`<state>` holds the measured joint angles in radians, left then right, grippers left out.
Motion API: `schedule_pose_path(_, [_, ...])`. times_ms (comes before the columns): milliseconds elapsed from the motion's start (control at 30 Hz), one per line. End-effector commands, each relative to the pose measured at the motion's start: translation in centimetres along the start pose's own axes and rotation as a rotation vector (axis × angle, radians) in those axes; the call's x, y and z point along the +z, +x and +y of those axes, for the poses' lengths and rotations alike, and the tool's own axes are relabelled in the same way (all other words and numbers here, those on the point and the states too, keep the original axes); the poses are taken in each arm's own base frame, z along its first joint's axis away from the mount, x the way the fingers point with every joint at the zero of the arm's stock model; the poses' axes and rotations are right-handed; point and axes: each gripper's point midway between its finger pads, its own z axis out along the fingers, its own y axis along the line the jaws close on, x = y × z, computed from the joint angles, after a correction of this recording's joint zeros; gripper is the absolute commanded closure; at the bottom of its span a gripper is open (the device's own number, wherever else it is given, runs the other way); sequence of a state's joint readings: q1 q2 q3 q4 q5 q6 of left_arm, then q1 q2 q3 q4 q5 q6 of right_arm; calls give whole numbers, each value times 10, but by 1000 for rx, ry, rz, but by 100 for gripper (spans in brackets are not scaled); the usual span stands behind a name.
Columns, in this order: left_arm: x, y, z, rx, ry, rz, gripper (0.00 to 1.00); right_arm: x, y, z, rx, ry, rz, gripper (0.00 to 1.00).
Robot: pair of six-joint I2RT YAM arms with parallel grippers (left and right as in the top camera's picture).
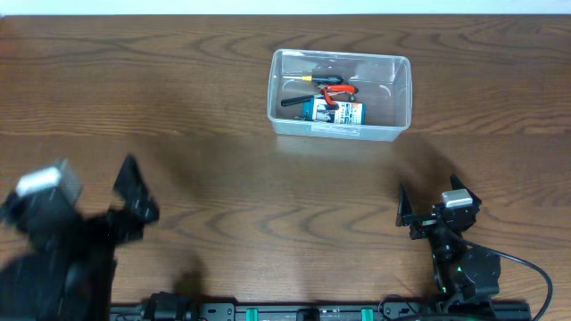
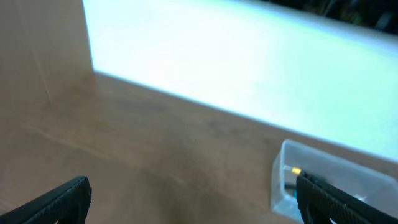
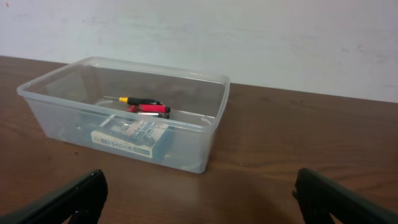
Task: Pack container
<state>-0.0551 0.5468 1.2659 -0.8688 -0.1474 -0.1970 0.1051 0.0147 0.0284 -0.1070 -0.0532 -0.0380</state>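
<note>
Between the fingers of the right hand (image 3: pixel 199 180) you hold nothing: the jaws stand fully spread above the tabletop (image 3: pixel 298 137). The left hand (image 2: pixel 191 186) is likewise released and empty. The container (image 3: pixel 211 124) sits ahead of the right hand, slightly to its left and well apart. From the left hand it lies ahead and to the right. A blue-and-white box (image 3: pixel 127 140) lies inside. Expect a light, thin-walled, slick tub that flexes. Grip the rim over a short wall, since squeezing mid-wall will likely bow it.
</note>
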Motion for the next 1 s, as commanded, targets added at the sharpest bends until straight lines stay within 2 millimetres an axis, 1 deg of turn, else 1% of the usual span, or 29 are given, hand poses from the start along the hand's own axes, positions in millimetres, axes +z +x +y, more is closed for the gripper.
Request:
schedule_pose_path(0, [-28, -6, 9, 3, -6, -85, 2, 0, 0, -2, -15, 6, -6, 1])
schedule_pose_path(100, [-39, 1, 13, -6, 4, -114, 2, 0, 0, -2, -15, 6, -6, 1])
schedule_pose_path(167, [-39, 10, 15, -8, 3, -108, 2, 0, 0, -2, -15, 6, -6, 1])
schedule_pose_path(267, [-31, 30, 19, -1, -5, -77, 2, 0, 0, -2, -15, 6, -6, 1])
schedule_pose_path(367, [-15, 56, 23, 8, -15, -38, 2, 0, 0, -2, -15, 6, -6, 1])
schedule_pose_path(433, [-3, 69, 24, 9, -15, -35, 2, 0, 0, -2, -15, 6, -6, 1])
schedule_pose_path(633, [38, 102, 24, -17, -1, -82, 2, 0, 0, -2, -15, 6, -6, 1])
schedule_pose_path(733, [55, 116, 24, -41, 8, -109, 2, 0, 0, -2, -15, 6, -6, 1])
schedule_pose_path(800, [67, 129, 25, -73, 11, -118, 2, 0, 0, -2, -15, 6, -6, 1])
schedule_pose_path(967, [86, 160, 29, -141, 12, -106, 2, 0, 0, -2, -15, 6, -6, 1])
